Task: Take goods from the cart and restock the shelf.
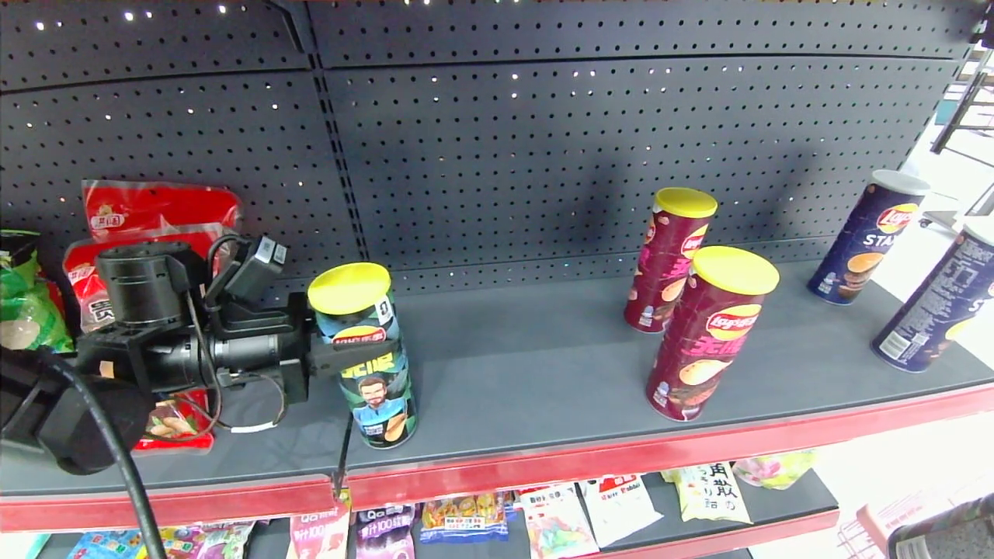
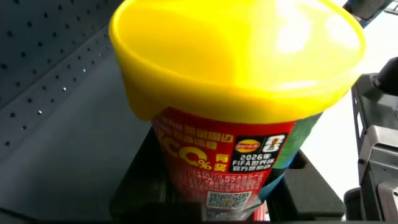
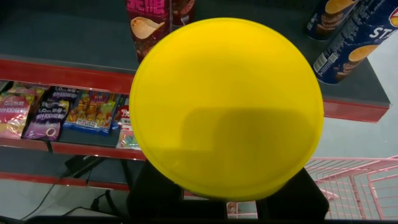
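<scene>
Black pegboard back panel (image 1: 543,155) runs behind everything. Grey shelf (image 1: 528,365) with a red front edge below it. Lower shelf (image 1: 800,501) beneath holds a row of small snack packets (image 1: 559,516). Pink wire cart (image 3: 360,186) sits at the robot's lower right, off the shelf.

Left gripper (image 1: 349,353) comes in from the left over the shelf, fingers clamped on a teal chip can (image 1: 377,396) around its upper half. The can has a yellow lid, is upright, and its base is at the shelf deck near the front edge, left of centre.

Right gripper (image 3: 227,208) is out in front of the shelf and above the cart side, gripping a second yellow-lidded can (image 3: 227,106). Its lid hides most of the fingers.

Two maroon chip cans with yellow lids stand right of centre: front maroon can (image 1: 710,334) and rear maroon can (image 1: 672,260), close together, contact unclear. Two blue chip cans with white lids stand at the far right end: inner blue can (image 1: 866,237), outer blue can (image 1: 932,299), apart.

Red snack bags (image 1: 155,210) lean on the pegboard at far left, behind the left arm. Green bag (image 1: 23,307) is beside them at the edge.
</scene>
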